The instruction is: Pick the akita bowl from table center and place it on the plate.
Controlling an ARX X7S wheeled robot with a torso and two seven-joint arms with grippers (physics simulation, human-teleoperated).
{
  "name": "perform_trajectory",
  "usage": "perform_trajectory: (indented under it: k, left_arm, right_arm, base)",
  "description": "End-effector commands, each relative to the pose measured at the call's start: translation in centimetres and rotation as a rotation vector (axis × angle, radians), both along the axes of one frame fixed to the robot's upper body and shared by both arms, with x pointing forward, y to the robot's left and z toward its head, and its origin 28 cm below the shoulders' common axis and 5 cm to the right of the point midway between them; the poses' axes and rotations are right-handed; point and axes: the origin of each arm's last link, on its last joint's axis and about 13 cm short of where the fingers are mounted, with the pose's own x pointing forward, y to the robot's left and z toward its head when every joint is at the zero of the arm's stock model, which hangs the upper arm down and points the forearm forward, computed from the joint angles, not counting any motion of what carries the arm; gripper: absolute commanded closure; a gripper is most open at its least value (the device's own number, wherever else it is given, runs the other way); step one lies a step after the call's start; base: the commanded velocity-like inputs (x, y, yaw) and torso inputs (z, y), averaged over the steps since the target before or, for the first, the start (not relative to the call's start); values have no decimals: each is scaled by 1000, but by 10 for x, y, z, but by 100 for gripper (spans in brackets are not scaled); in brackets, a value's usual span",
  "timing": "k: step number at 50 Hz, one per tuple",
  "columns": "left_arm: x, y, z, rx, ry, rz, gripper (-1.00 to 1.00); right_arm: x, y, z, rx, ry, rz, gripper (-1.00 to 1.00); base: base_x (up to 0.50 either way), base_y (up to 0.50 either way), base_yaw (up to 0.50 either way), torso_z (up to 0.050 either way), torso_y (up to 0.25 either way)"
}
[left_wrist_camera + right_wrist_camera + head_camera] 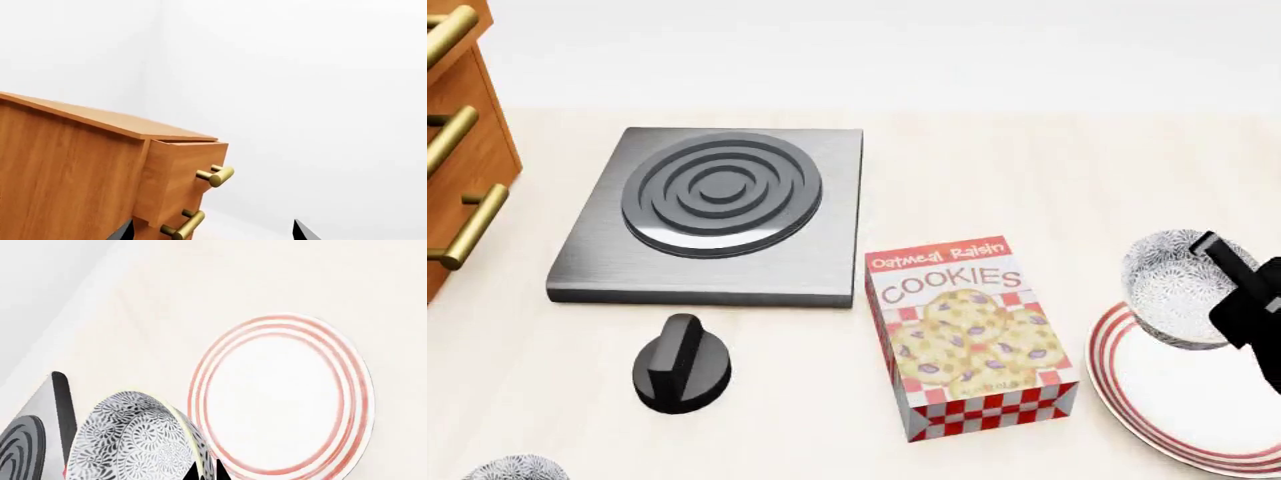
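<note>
Head view: my right claw (1244,290) grips akita bowl (1178,288) by rim, bowl lifted and tilted over left edge of plate (1174,400), at bench (1028,170) right side. Cookie box (972,335) just left of plate, stove plate (714,215) behind it, black knob (681,365) in front of stove. Second speckled bowl (514,468) at near-left edge. Right wrist view: I see bowl beside fingers, plate bare beneath. Left wrist view: left claw (210,232) shows only two fingertips (303,231) well apart, nothing between; wooden drawer cabinet (80,170) ahead.
</note>
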Motion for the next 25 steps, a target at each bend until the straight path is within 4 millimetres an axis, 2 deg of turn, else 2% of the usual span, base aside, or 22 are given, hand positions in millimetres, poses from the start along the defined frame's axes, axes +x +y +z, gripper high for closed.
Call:
perform_trajectory:
  k: [1, 6, 13, 25]
  left_arm:
    - [0, 0, -1, 36, -30, 12, -100]
    - [-1, 1, 1, 17, -23, 8, -100]
    - [0, 1, 1, 13, -17, 11, -100]
    - [0, 0, 0, 23, -16, 10, -100]
  right_arm:
    - [12, -2, 0, 274, 55, 37, 100]
    - [13, -5, 5, 305, 29, 21, 100]
    - [11, -14, 17, 318, -15, -22, 100]
    - [3, -30, 25, 320, -56, -98, 100]
  base:
    - [0, 0, 0, 0, 0]
    - [0, 0, 0, 0, -200]
    - [0, 0, 0, 0, 0]
    - [0, 0, 0, 0, 0]
